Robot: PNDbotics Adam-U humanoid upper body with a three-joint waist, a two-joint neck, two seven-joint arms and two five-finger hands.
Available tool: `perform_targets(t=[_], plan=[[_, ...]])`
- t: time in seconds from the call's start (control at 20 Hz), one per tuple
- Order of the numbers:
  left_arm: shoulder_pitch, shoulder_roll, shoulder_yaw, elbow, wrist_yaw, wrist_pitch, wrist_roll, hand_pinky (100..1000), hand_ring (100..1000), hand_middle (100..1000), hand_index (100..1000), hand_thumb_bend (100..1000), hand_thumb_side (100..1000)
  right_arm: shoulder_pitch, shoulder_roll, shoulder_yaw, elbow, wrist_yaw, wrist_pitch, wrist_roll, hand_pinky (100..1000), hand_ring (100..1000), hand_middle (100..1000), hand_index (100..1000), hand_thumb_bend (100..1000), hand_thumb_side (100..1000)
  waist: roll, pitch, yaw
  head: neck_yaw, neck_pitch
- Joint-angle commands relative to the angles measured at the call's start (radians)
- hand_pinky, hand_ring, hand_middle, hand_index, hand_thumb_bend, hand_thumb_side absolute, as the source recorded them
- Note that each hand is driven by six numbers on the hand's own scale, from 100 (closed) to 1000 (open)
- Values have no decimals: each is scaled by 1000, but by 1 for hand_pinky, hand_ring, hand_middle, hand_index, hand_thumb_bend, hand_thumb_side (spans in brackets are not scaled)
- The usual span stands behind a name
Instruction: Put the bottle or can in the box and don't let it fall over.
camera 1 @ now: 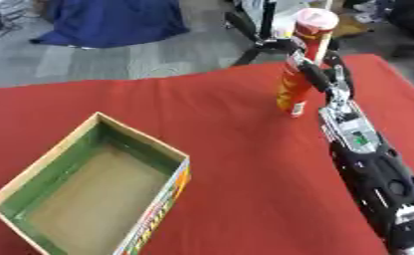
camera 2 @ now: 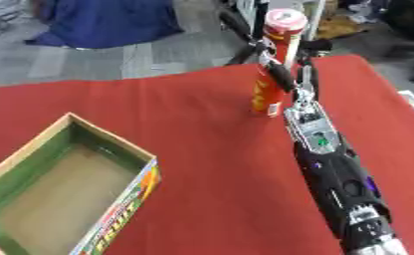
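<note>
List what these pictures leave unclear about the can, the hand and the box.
- Can: whether its base rests on the cloth or is lifted; both views are blurred there.
- Right hand: its fingers are blurred.
- Box: its near corner is cut off by the bottom edge in both views.
- Left hand: in neither view.

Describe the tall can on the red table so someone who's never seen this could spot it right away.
Start at the red table and look to its far right side, away from the open cardboard box near the left corner. There the right hand is open round a tall chips can. It is the only upright cylinder there: red and yellow, with a pale round lid.
</note>
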State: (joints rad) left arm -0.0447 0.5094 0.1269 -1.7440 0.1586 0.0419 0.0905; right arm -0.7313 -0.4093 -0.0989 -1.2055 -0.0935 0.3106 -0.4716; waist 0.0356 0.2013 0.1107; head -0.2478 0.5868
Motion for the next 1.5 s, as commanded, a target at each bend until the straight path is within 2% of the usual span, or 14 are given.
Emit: perform_targets(t=[0.05, 0.95, 1.5], plan=[[-8, 20, 9, -10, -2, -1, -3, 849, 887, 826, 812, 112, 946, -26, -20, -8, -12, 17, 5, -1, 832, 1000, 979, 1000, 629, 528, 0, -11, 2, 0, -11], [-10, 18, 10, -10, -3, -1, -6, 850, 888, 827, 811, 111, 945, -52, -24, -8, 5, 49, -9, 78, 833, 1000, 969, 1000, 647, 506, -3, -2, 5, 1, -18], [-11, 20, 13, -11, -4, -3, -5, 851, 889, 828, 811, 110, 943, -47, -31, -17, 2, 74, 24, 36, 835, 1000, 973, 1000, 659, 486, -2, -1, 5, 3, -17]])
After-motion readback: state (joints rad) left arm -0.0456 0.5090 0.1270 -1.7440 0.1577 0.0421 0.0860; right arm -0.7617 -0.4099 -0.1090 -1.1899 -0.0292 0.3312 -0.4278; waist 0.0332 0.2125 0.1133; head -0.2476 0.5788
